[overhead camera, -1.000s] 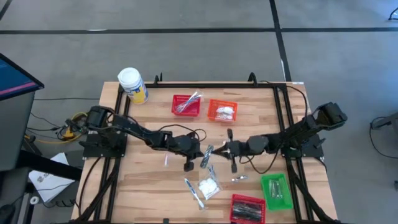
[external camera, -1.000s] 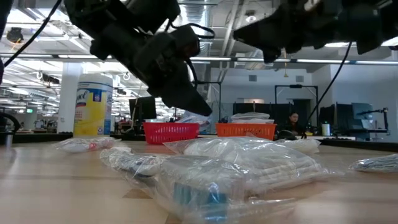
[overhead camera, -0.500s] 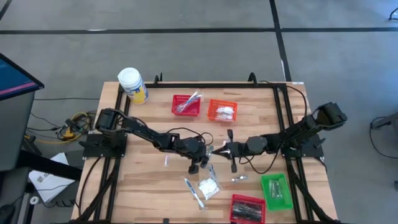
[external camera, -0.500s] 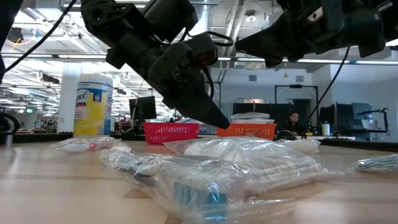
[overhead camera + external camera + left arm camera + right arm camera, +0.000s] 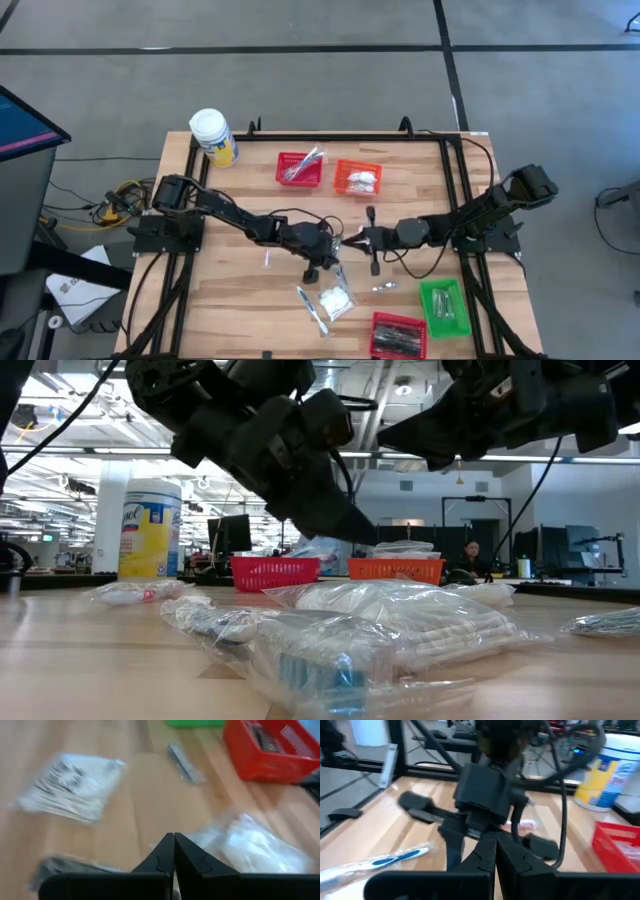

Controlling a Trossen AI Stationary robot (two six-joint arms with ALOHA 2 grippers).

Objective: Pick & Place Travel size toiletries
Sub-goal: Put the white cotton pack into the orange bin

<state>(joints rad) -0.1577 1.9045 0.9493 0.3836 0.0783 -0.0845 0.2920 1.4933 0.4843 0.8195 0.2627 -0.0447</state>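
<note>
Toiletries [image 5: 400,622] strewn on wooden table [image 5: 230,290].

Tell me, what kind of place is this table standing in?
Probably a big open office or lab. Level across the table, the room behind shows bare pipes and strip lights on the ceiling, desks with monitors and a seated person. From above, the floor is grey with dark lines.

Both arms matte black, blocky jointed segments, thin black cables looping alongside. Left gripper [image 5: 173,851]: two dark wedge fingers, angular. Right gripper [image 5: 496,851]: same black tapered fingers on a boxy housing.
</note>
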